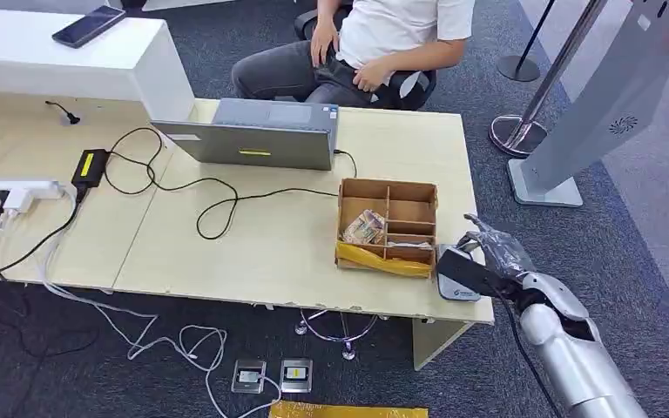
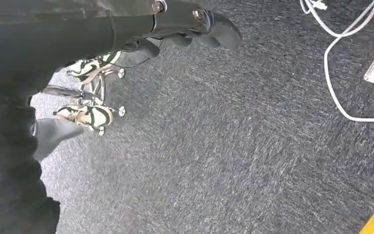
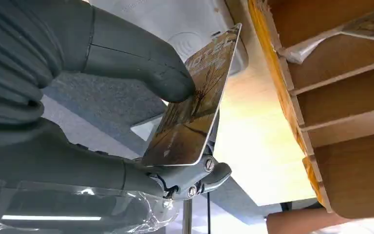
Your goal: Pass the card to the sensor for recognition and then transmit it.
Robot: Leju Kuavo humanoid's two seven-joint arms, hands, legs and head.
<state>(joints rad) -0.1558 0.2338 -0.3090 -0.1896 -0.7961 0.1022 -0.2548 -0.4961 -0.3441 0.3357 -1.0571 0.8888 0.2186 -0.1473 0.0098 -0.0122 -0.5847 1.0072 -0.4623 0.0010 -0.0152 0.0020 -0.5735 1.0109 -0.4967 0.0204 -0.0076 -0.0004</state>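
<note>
I count one card [image 3: 195, 105], pinched between thumb and fingers of my right hand [image 1: 488, 257], over the one grey sensor [image 1: 456, 277] at the table's [image 1: 253, 252] lower right. Card lettering not legible. One divided box [image 1: 388, 225], one laptop [image 1: 257, 133]. Left hand [image 2: 195, 29] hangs over carpet, fingers open, empty.

laptop [image 1: 257, 132] far on my table [image 1: 253, 248] | box [image 1: 388, 225] near right of it | sensor [image 1: 456, 279] right of box at near edge | my right hand [image 1: 488, 261] holds card [image 3: 195, 102] over sensor
</note>
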